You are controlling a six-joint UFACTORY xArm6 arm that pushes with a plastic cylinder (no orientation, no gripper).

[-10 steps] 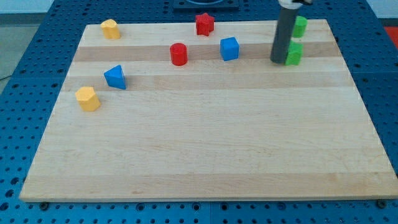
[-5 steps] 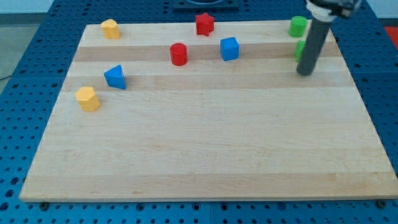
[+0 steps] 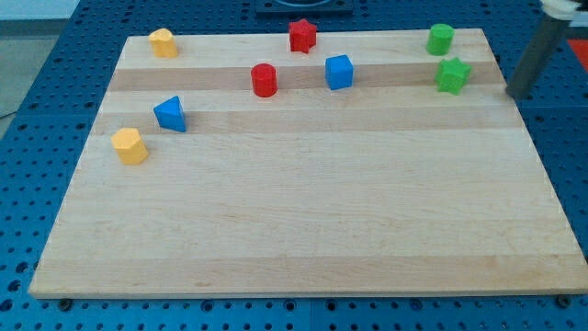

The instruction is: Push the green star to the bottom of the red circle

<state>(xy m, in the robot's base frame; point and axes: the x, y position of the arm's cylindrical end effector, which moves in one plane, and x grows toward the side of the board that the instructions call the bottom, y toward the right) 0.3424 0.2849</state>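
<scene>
While the wooden counter (image 3: 303, 221) fills most of the view, eight small blocks sit across its upper part. Starting at the view's left, a yellow block (image 3: 130, 145) lies near the left edge, with a blue triangle (image 3: 170, 113) just up and to its right. Another yellow block (image 3: 163, 42) rests at the top left corner. Toward the middle, the red circle (image 3: 264, 79) stands upright as a short cylinder, and a red star (image 3: 302, 35) sits above and to its right, near the top edge. A blue block (image 3: 339, 72) lies just right of the red circle. Well to the right, a green cylinder (image 3: 440, 39) sits near the top right corner, and the green star (image 3: 452, 75) lies just below it, level with the red circle but well apart from it, with the blue block between them. My tip (image 3: 518, 95) is at the far right, just off the counter's right edge, to the right of the green star and slightly lower, not touching it. The arm ends in a plain dark rod, so there is no hand to spread or press together.
</scene>
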